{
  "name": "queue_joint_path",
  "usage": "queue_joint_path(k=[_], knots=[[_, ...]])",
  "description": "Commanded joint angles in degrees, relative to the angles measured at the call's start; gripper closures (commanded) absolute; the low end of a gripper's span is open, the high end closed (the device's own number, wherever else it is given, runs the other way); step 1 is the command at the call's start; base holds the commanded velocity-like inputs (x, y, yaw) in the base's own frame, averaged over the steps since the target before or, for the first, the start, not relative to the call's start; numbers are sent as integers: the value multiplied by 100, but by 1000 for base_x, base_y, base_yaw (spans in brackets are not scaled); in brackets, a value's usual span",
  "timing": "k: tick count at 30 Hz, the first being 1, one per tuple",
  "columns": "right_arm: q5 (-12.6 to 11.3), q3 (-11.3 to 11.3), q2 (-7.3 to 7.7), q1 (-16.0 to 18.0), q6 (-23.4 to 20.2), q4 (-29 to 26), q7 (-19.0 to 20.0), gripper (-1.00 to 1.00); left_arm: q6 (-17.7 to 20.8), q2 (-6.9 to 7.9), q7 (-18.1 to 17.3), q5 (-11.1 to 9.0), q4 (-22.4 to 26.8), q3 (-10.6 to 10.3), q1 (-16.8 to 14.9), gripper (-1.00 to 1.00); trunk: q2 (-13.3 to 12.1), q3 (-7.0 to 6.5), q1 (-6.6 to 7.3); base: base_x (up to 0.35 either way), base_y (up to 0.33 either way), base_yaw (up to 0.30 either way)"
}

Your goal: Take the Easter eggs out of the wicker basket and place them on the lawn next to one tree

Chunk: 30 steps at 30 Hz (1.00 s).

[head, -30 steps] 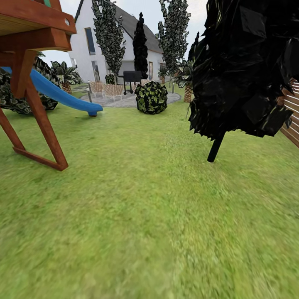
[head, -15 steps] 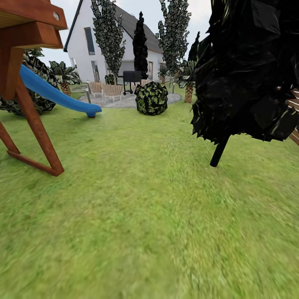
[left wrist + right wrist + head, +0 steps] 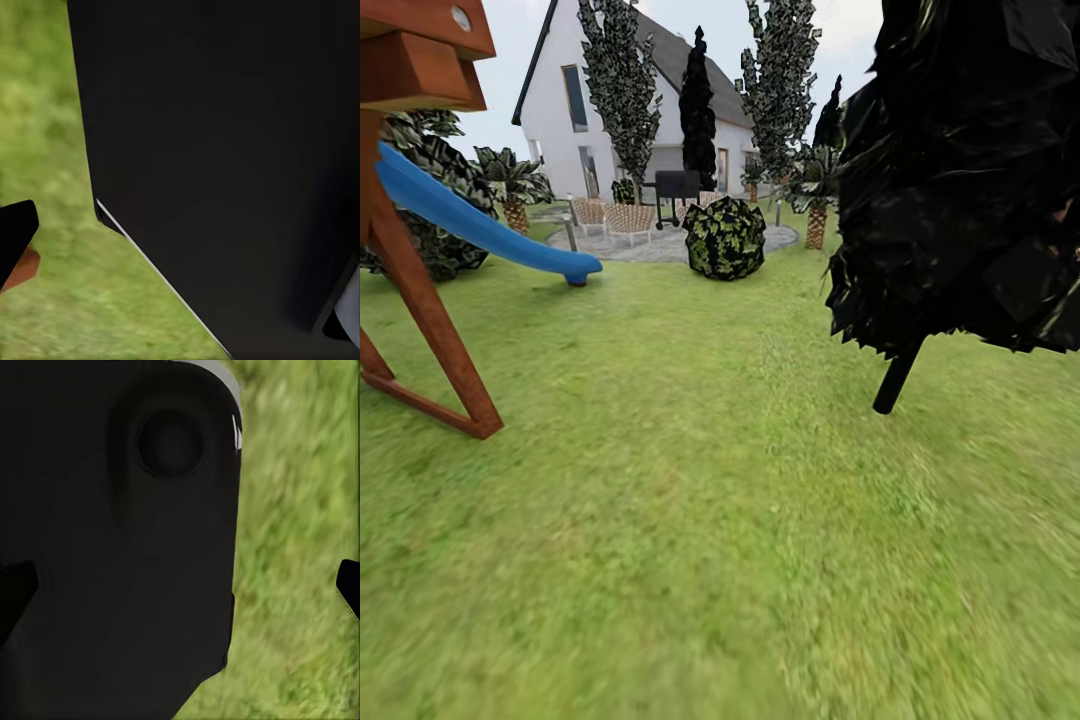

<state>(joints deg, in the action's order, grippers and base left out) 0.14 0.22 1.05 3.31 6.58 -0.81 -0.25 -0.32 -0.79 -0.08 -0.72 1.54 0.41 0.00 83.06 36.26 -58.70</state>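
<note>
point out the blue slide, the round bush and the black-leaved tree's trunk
blue slide (image 3: 480,228), head view, middle of the chute
round bush (image 3: 724,236), head view, centre of its foliage
black-leaved tree's trunk (image 3: 897,379), head view, lower trunk

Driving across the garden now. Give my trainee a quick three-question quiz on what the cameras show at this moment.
1. True or false: the blue slide ends on the lawn.
2. What stands right of the open grass ahead? A) black-leaved tree B) fountain C) parked car
3. Fill in: the round bush sits in front of the white ____.

Key: 1 true; 2 A; 3 house.
</note>
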Motion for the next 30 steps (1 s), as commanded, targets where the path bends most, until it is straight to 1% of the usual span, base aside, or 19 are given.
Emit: queue_joint_path(k=[1, 5, 14, 30], knots=[[7, 5, -3, 3, 22, 2, -2, -100, -3, -1, -2, -7, 4, 3, 0, -100, 2, 4, -3, 340, 0, 0], [3, 1, 21, 3, 15, -25, 22, -100, -3, -1, -8, -7, 4, 3, 0, -100, 2, 4, -3, 340, 0, 0], [-5, 5, -8, 2, 3, -7, 41, -100, -3, -1, -9, -7, 4, 3, 0, -100, 2, 5, -3, 340, 0, 16], [13, 11, -3, 3, 19, 2, -1, -100, -3, -2, -1, -7, 4, 3, 0, -100, 2, 49, -3, 340, 0, 226]])
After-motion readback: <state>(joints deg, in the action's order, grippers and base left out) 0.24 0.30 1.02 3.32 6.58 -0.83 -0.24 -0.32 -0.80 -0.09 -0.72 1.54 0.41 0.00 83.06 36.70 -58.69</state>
